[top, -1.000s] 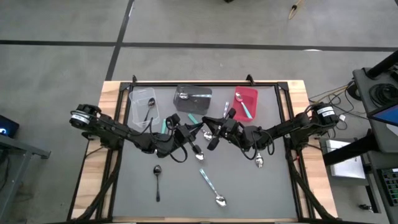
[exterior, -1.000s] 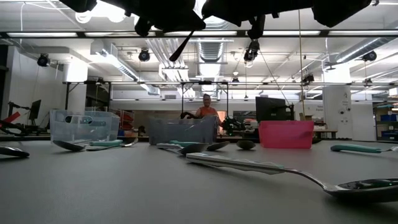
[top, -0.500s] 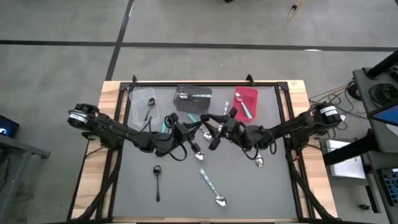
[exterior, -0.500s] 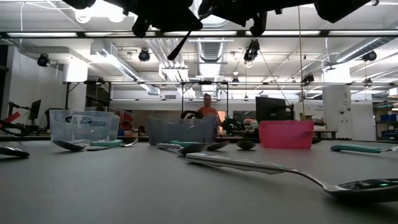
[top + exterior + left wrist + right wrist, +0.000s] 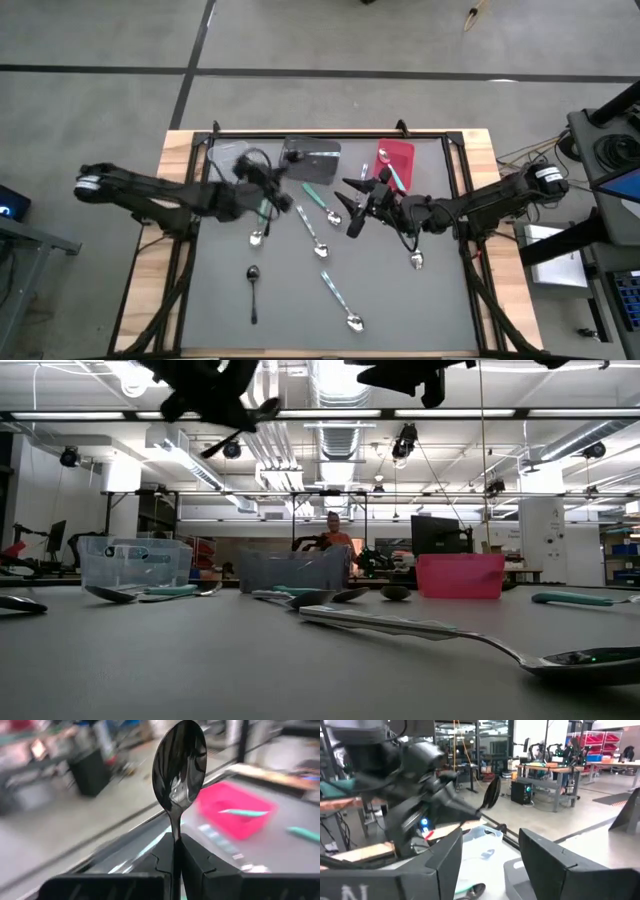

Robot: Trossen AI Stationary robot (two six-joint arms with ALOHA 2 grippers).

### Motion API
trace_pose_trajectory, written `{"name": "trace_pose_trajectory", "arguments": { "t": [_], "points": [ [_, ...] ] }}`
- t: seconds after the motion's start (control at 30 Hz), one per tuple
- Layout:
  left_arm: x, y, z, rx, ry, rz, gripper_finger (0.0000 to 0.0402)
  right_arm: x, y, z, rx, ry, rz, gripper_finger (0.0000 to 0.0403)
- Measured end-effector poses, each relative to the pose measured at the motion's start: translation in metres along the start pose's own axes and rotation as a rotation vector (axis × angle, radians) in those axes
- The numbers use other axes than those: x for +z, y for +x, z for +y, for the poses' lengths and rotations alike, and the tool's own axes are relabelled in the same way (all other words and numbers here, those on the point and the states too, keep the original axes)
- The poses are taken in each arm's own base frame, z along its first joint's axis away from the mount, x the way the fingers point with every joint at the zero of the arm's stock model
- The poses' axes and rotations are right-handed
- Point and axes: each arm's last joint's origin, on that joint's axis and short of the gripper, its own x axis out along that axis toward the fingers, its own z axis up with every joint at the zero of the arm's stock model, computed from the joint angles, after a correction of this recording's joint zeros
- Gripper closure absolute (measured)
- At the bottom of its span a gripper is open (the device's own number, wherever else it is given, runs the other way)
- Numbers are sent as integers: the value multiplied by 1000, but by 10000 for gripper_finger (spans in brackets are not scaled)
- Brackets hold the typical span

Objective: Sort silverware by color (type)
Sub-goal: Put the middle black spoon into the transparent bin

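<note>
My left gripper [image 5: 275, 192] is shut on a black spoon [image 5: 179, 767] and hovers high over the table by the dark grey bin's left edge. The low view shows this spoon [image 5: 238, 428] slanting under the gripper. My right gripper [image 5: 352, 205] hangs open over the table's middle, near the red bin [image 5: 397, 160], with nothing between its fingers [image 5: 547, 862]. Loose on the grey mat lie a black spoon [image 5: 252, 290], silver spoons [image 5: 318, 245] and teal-handled spoons [image 5: 340, 298]. My left gripper pinches the black spoon's thin handle [image 5: 174, 840] between its two fingers. The spoon runs along the fingers and sticks out past their tips, with the bowl [image 5: 180, 765] at the free end. It is lifted clear of the table.
A dark grey bin [image 5: 311, 155] stands between the clear and red bins along the far edge; each holds spoons. A teal-handled spoon [image 5: 416, 258] lies under the right arm and one [image 5: 257, 236] near the left arm. A person [image 5: 332, 532] stands far behind the table.
My right gripper has opened and drawn back a little toward the table's right. My left gripper, still shut on the black spoon, has swung up and toward the table's left and far side, away from the right gripper and toward the clear bin.
</note>
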Motion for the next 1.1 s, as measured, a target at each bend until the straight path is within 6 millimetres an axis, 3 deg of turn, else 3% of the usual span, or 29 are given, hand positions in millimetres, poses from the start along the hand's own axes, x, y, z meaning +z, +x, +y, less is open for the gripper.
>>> {"name": "trace_pose_trajectory", "arguments": {
  "t": [0.27,0.5,0.8,1.1],
  "points": [
    [-5,3,93,126,-142,349,401,-1,-2,-8,-24,-67,64,219],
    [-13,14,138,206,-227,548,401,-1,0,-14,-46,-82,82,218],
    [-23,22,161,158,-323,736,402,-3,0,-14,-45,-91,93,218],
    [-42,38,172,195,-293,953,402,-3,0,-14,-63,-102,93,218]
  ]
}}
